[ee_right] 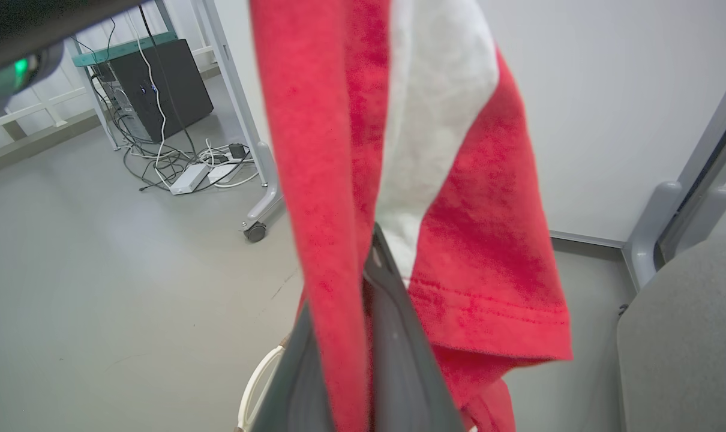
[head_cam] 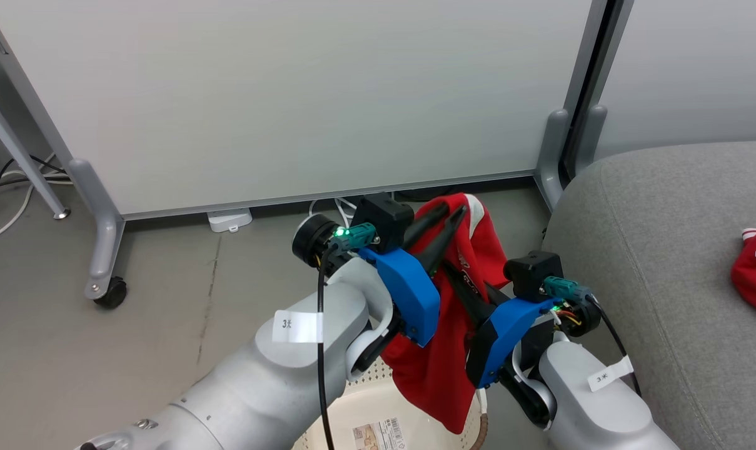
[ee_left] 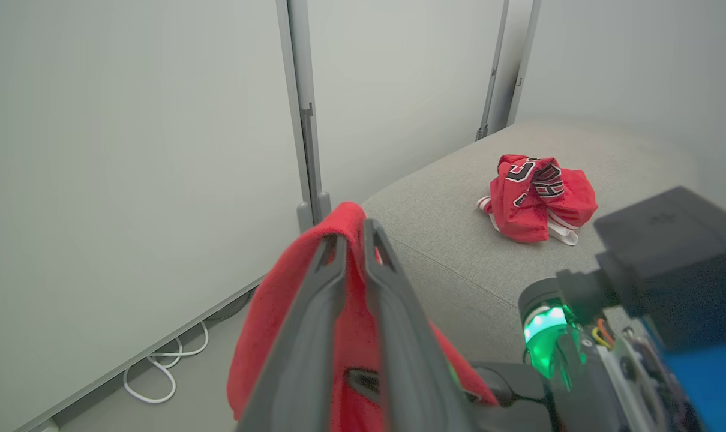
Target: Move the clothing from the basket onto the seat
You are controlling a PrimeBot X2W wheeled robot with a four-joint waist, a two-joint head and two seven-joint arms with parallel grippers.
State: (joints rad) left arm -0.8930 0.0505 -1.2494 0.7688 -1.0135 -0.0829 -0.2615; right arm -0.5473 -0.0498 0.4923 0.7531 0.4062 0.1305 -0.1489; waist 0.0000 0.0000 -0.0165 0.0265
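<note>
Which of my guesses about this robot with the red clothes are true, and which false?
1. A red garment hangs from the left tool and right tool, above the basket. True.
2. The grey seat has nothing on it. False: a crumpled red garment lies there.
3. The basket stands on the seat. False: it sits beside the seat, under the held garment.
4. The right tool is shut on red cloth. True.
</note>
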